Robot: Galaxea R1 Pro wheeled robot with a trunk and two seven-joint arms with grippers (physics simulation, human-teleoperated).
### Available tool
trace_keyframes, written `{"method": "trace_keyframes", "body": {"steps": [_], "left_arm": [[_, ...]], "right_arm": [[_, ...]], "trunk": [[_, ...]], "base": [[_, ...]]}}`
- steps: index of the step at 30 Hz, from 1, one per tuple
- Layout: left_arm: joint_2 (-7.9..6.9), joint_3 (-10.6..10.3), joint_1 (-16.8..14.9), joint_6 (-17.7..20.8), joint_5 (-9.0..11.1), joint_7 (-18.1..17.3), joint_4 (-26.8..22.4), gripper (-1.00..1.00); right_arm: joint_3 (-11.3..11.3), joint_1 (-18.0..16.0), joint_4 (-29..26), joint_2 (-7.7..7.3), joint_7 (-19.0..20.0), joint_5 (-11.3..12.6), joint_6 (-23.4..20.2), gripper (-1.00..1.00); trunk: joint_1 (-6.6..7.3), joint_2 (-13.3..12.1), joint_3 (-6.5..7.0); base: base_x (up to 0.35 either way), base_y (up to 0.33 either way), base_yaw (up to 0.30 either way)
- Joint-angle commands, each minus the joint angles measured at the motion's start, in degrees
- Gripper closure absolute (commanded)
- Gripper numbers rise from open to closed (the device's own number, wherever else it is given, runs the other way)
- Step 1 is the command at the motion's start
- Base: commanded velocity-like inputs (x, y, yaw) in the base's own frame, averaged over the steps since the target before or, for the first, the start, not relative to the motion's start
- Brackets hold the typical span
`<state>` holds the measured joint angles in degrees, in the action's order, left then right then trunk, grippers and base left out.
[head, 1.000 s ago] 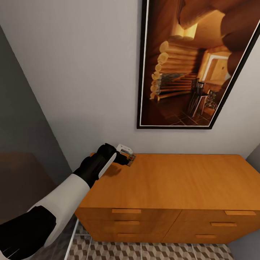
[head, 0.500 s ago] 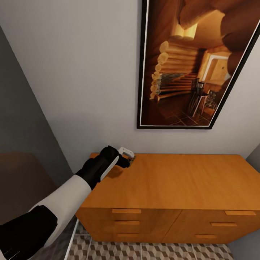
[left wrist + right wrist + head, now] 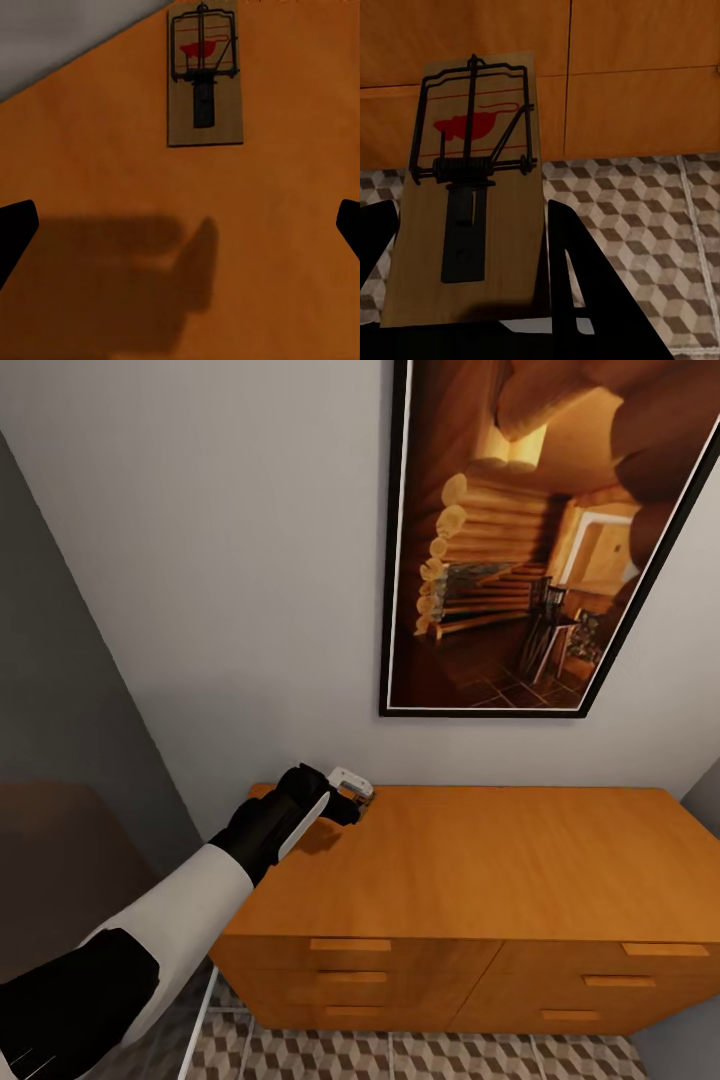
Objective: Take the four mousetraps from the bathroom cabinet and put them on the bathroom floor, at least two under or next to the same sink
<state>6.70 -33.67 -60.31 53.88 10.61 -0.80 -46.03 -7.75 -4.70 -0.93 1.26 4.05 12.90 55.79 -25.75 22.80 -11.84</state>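
Note:
A mousetrap (image 3: 205, 73), a small wooden slab with a black wire spring and a red mouse print, lies flat on the orange cabinet top (image 3: 90, 150) near its edge by the wall. My left gripper (image 3: 184, 217) hovers over it, open, with its dark fingertips (image 3: 16, 225) spread wide. In the head view the left gripper (image 3: 352, 792) is at the cabinet's (image 3: 500, 860) back left corner. My right gripper (image 3: 471, 214) is shut on a second mousetrap (image 3: 472, 195), held low above the cube-patterned bathroom floor (image 3: 645, 210) in front of the drawers. The bathroom sink is out of view.
A large framed picture (image 3: 530, 540) hangs on the white wall above the cabinet. Drawer fronts (image 3: 350, 960) with slim handles face me. A grey wall (image 3: 60, 690) closes in on the left, and patterned tiles (image 3: 400, 1055) run below the cabinet.
My left gripper has stayed in nearly the same spot over the cabinet top, near the wall. Over the last half second nothing visibly moved.

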Motion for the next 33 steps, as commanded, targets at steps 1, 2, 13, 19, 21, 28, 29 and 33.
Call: {"method": "trace_keyframes", "body": {"steps": [1,2,13,19,21,28,29,33], "left_arm": [[-0.02,-0.08,-0.07,0.22,0.03,-0.08,-0.03,-1.0],[-0.02,-0.08,-0.07,0.22,0.03,-0.08,-0.03,-1.0],[0.3,-0.08,-0.07,0.11,0.03,-0.08,-0.18,-1.0],[0.51,-0.04,-0.07,0.09,0.03,-0.08,-0.43,-1.0],[0.55,0.0,-0.07,0.09,0.03,-0.08,-0.57,-1.0],[0.75,0.1,-0.07,0.08,0.03,-0.08,-0.8,-1.0],[0.81,0.12,-0.07,0.08,0.03,-0.08,-0.82,-1.0],[1.08,0.16,-0.07,0.08,0.03,-0.08,-0.88,-1.0]], "right_arm": [[-0.25,-0.05,0.05,-0.01,0.44,0.63,0.17,1.0],[-0.25,-0.05,0.05,-0.02,0.44,0.63,0.16,1.0],[-0.25,-0.03,0.05,0.01,0.44,0.63,0.13,1.0],[-0.25,-0.02,0.05,0.01,0.44,0.63,0.11,1.0],[-0.25,-0.02,0.05,0.01,0.44,0.63,0.14,1.0],[-0.25,-0.02,0.05,0.01,0.44,0.63,0.14,1.0],[-0.25,-0.03,0.05,0.02,0.44,0.63,0.13,1.0],[-0.25,-0.03,0.05,0.0,0.44,0.63,0.13,1.0]], "trunk": [[-0.03,0.11,-0.11],[-0.03,0.11,-0.11],[-0.03,0.11,-0.11],[-0.03,0.11,-0.11],[-0.03,0.11,-0.11],[-0.03,0.11,-0.11],[-0.03,0.11,-0.11],[-0.03,0.11,-0.11]], "base": [[0.0,0.0,0.0],[0.0,0.0,0.0],[0.0,0.0,0.0],[0.0,0.0,0.0],[0.0,0.0,0.0],[0.0,0.0,0.0],[0.0,0.0,0.0],[0.0,0.0,0.0]]}}
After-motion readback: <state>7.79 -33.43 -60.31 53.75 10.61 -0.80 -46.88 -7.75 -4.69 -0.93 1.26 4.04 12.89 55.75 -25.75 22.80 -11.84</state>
